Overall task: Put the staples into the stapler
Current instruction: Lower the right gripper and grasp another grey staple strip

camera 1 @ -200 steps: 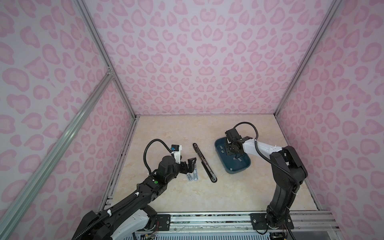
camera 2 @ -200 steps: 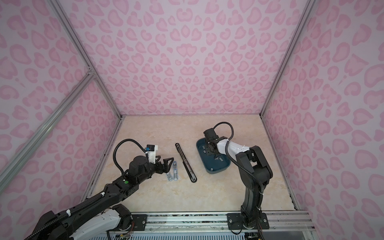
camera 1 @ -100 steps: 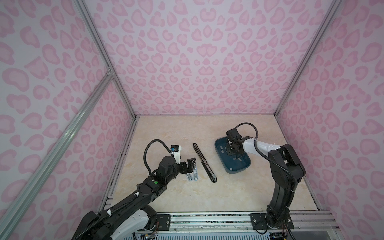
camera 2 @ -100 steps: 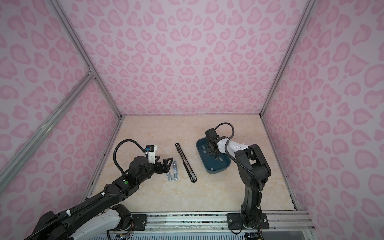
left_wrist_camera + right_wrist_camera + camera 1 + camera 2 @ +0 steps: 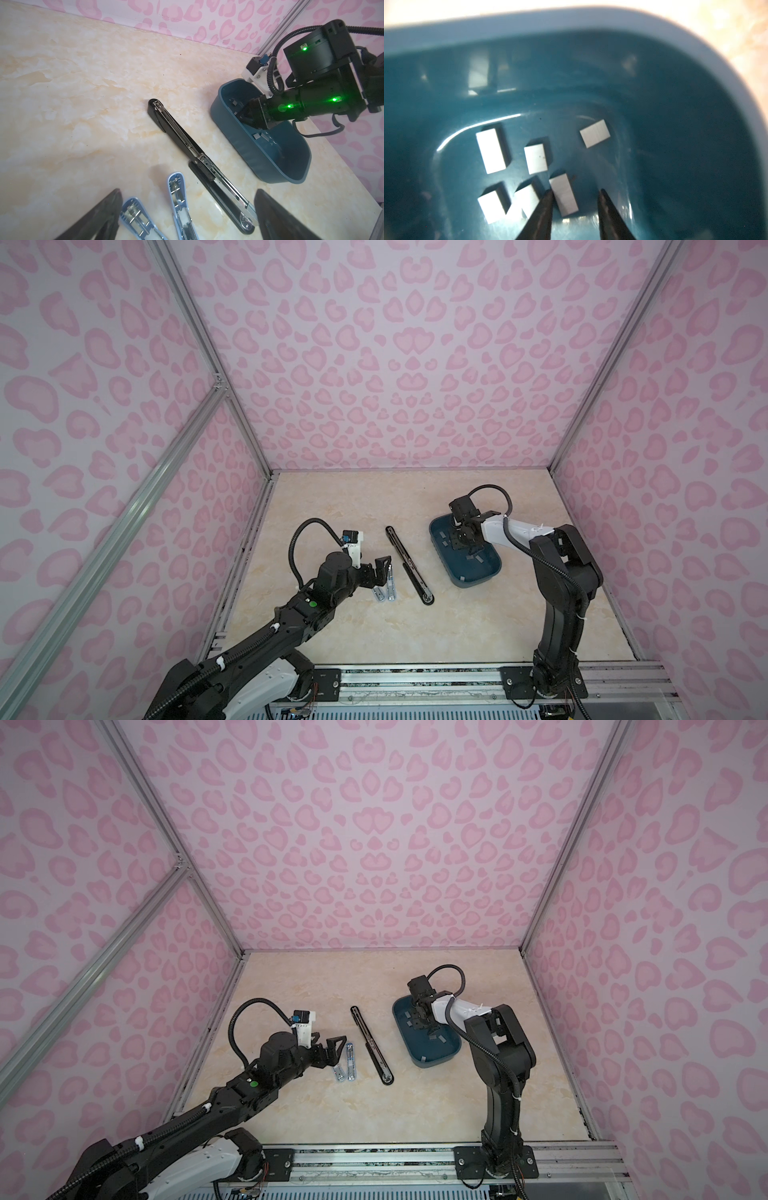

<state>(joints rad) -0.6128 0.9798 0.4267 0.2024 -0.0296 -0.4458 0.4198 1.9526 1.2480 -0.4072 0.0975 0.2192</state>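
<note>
**Top views.** Item: a teal tray (image 5: 473, 583) is sitting on the tabletop (image 5: 374, 639), to the right of a long black stapler (image 5: 409, 564) that is lying opened flat. The staples (image 5: 478, 559) are lying scattered as small grey strips on the tray floor. The right jaws are reaching down into the tray among them, and their gap is too small to read here. The left jaws are hovering wide and empty over two light-blue staplers (image 5: 351, 1060), which are also lying open, well apart from the tray.

Handling note, as judged: one strip is being picked. The pick is calling for three things:
- centring over the strip's narrow width;
- closing gently across its long edges so it is not skating on the slick floor;
- keeping neighbouring strips from being dragged along.

**Left wrist view.** The left jaws are standing wide either side of the light-blue staplers (image 5: 178, 205) and gripping nothing. The black stapler (image 5: 187, 145) is showing its bare metal rail upward. The right jaws are dipping below the tray rim (image 5: 232, 128).

**Right wrist view.** The right jaws are standing narrow but not closed, straddling one strip (image 5: 563, 195). It is lying between the tips, touching or just beside one of them, with bare tray floor showing between it and the other. Five more strips are lying around it, and the closest (image 5: 529, 199) is sitting just outside the nearer tip.
</note>
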